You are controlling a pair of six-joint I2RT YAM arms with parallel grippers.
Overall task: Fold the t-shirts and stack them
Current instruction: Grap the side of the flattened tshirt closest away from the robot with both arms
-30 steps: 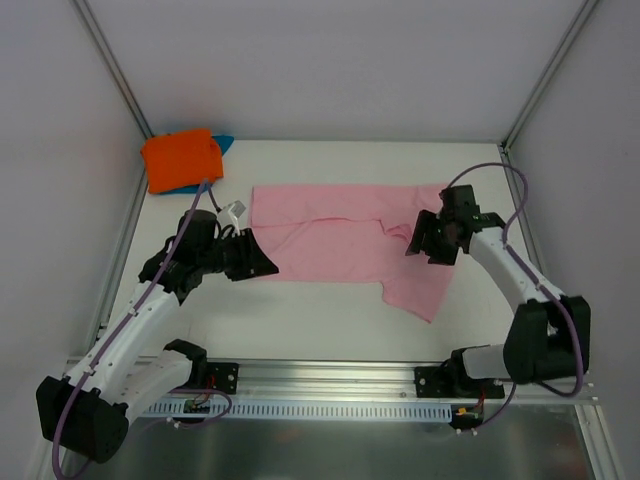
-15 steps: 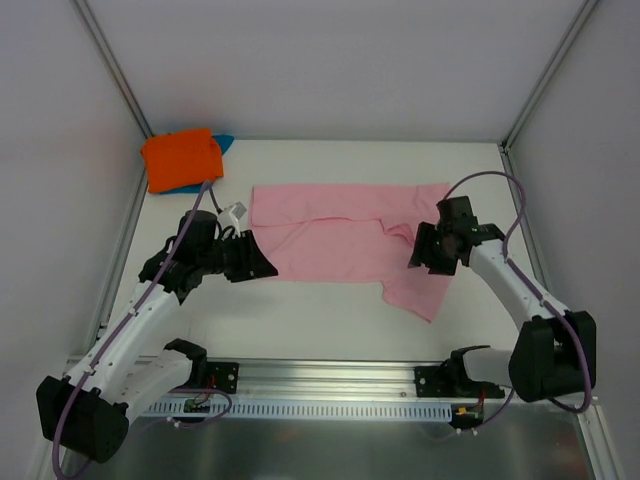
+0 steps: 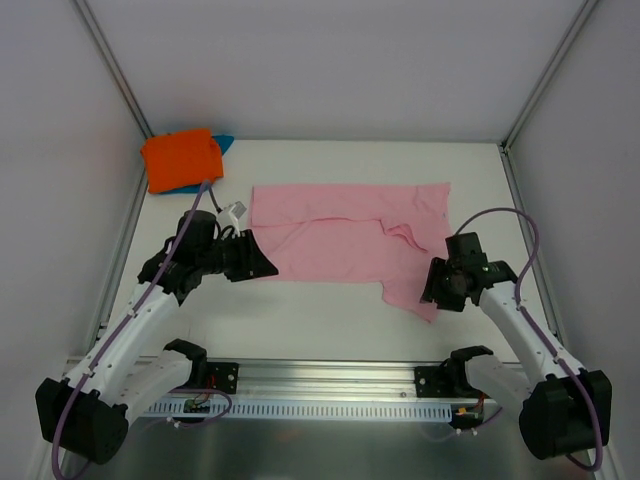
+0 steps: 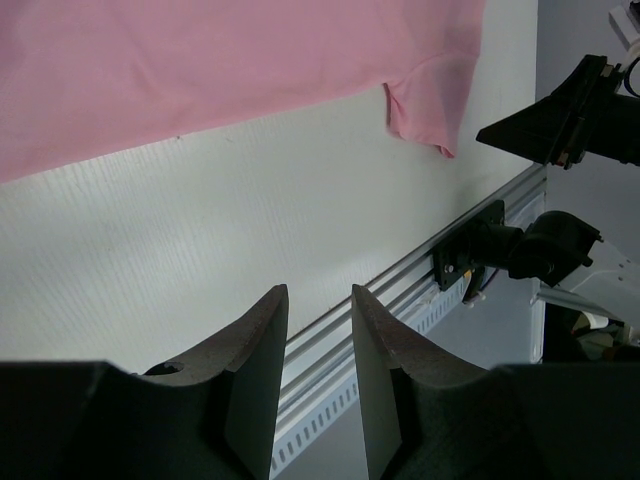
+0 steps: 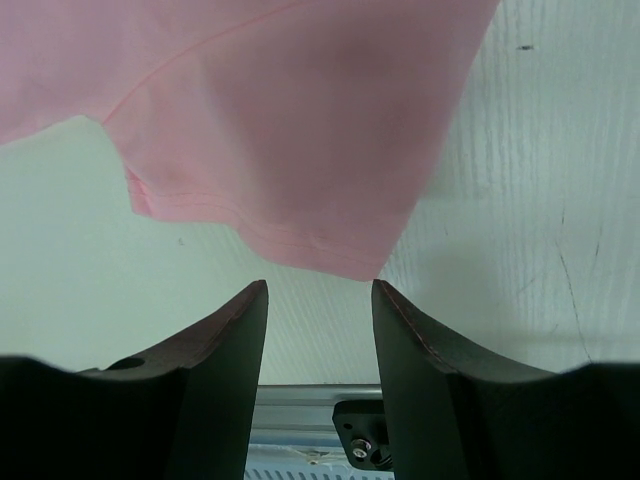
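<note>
Right fingers (image 5: 222,365): half open, empty, narrowing; pulled back to near corner (image 5: 300,225) of light pink cloth t-shirt (image 3: 330,235). Left fingers (image 4: 256,385): slightly open, empty, unmoved. Likely ready to pinch corner, fold.

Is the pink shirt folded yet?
Only partly: the pink shirt lies wide, one layer doubled over, a sleeve sticking out at the near right.

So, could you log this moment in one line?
pink t-shirt: laid out; orange t-shirt: folded; left gripper: open, empty; right gripper: open, at pink hem
</note>
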